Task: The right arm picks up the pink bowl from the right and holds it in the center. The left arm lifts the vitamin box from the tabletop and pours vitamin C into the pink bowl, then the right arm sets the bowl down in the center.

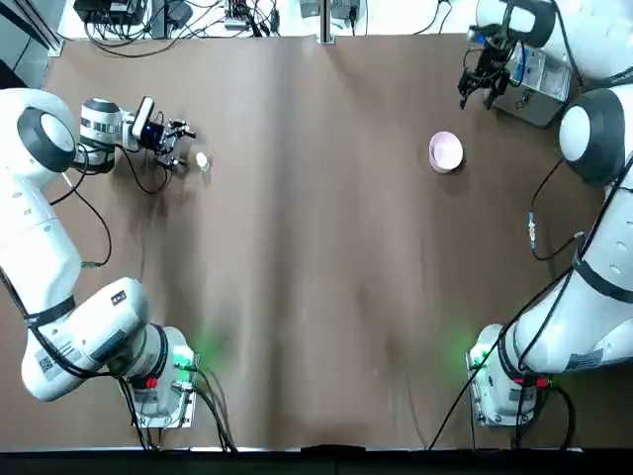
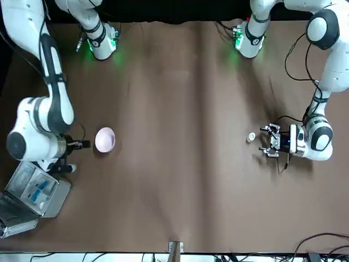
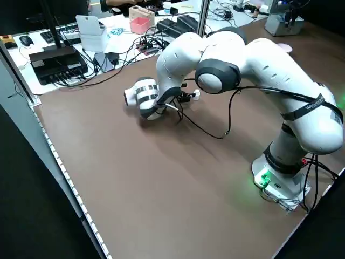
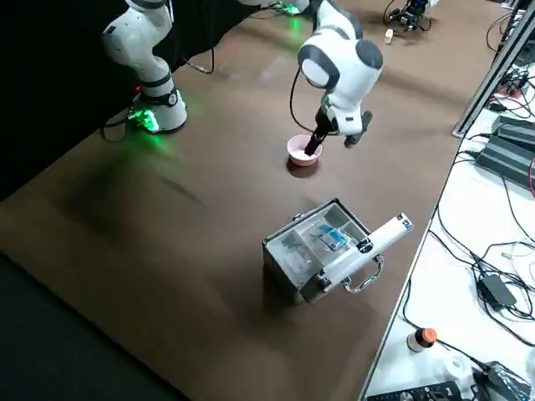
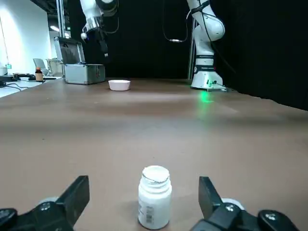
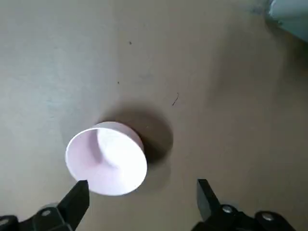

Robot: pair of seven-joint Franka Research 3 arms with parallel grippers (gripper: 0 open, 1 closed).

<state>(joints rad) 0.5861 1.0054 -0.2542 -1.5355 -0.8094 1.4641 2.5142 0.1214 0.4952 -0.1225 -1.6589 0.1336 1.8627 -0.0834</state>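
The pink bowl [image 1: 446, 151] sits upright on the brown tabletop [image 1: 316, 257] at the right. My right gripper [image 1: 477, 97] hovers open above the table, roughly over the bowl. In the right wrist view the bowl [image 6: 107, 159] lies between the two fingertips, nearer the left one. The vitamin box [image 1: 203, 161], a tiny white bottle, stands at the left. My left gripper [image 1: 183, 146] is low and level with it, open. In the left wrist view the bottle [image 5: 154, 196] stands just ahead of the spread fingers [image 5: 77, 195], untouched.
An open grey metal case [image 1: 534, 84] with blue-white contents stands at the far right corner, close behind the right gripper. Desks with cables and electronics [image 3: 64, 54] border the table's far edge. Both arm bases [image 1: 163, 381] sit at the near edge.
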